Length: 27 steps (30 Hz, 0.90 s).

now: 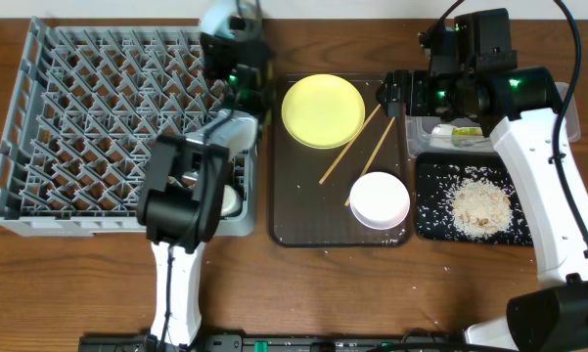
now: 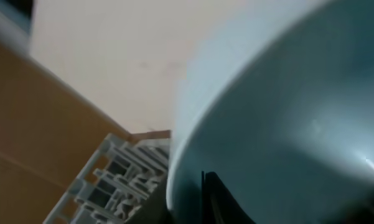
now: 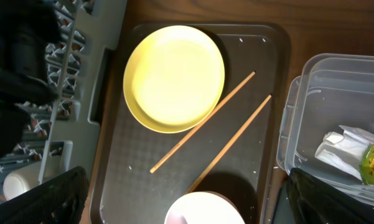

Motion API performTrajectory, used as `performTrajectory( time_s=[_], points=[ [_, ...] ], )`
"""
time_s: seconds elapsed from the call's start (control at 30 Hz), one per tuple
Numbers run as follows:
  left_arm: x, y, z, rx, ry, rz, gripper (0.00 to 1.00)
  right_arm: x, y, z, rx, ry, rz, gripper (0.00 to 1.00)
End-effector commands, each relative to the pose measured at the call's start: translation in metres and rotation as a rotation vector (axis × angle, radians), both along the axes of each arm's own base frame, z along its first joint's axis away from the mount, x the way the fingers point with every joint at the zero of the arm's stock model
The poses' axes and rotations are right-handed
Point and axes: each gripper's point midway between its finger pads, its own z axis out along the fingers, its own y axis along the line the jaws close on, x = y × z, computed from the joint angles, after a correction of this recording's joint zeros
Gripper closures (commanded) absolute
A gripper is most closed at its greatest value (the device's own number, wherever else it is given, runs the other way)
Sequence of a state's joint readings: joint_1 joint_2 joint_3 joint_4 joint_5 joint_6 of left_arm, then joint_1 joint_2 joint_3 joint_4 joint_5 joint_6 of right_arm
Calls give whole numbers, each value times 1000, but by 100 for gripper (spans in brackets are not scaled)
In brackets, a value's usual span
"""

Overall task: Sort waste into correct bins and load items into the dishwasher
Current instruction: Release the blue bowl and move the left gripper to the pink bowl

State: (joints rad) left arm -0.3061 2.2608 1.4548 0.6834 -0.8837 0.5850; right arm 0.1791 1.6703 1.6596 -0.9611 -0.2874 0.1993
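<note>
The light blue bowl (image 2: 286, 112) fills the left wrist view, tilted over the right side of the dishwasher (image 1: 98, 117). One dark finger (image 2: 227, 202) of my left gripper (image 1: 243, 98) lies against its inner wall; the other finger is outside the bowl. The white cup (image 1: 231, 201) sits in the rack. My right gripper (image 3: 193, 202) hangs open and holds nothing, above the brown tray (image 1: 303, 220). On that tray are the yellow plate (image 3: 174, 78), two chopsticks (image 3: 202, 121) and the white bowl (image 1: 380, 199). The napkin (image 3: 342, 149) and wrapper (image 3: 373, 163) lie in the clear tub (image 1: 440, 132). Rice scraps (image 1: 481, 205) fill the black tray (image 1: 430, 220).
A few rice grains are scattered on the brown tray and on the wooden table (image 1: 440, 259) near the black tray. The left arm's elbow (image 1: 181, 196) overhangs the rack's front right corner. The right arm (image 1: 548, 196) runs above the tub and the black tray.
</note>
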Motion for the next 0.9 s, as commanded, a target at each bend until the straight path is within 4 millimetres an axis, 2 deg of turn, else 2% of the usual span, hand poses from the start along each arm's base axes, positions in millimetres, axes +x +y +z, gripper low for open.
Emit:
performTrajectory(
  time_s=[0.0,0.1,0.37,0.57,0.7,0.77,0.87],
  points=[
    [-6,-10,1,15,-2,28,74,-1,-1,9,-2,-28,9,1],
    [-10,-12,2,18,-6,48,66,-1,-1,9,-2,-28,9,1],
    [-11,-8,1,17,-8,67,58,-1,-1,9,-2,-28,9,1],
    [-17,-4,3,13,-23,110,48,-1,-1,9,-2,-28,9,1],
    [-21,-9,4,18,-27,126,39,-1,-1,9,-2,-28,9,1],
    [-22,-15,4,14,-29,115,33,-1,-1,9,-2,-28,9,1],
    [-23,-26,3,-19,-49,101,14,-1,-1,9,-2,-28,9,1]
  ],
)
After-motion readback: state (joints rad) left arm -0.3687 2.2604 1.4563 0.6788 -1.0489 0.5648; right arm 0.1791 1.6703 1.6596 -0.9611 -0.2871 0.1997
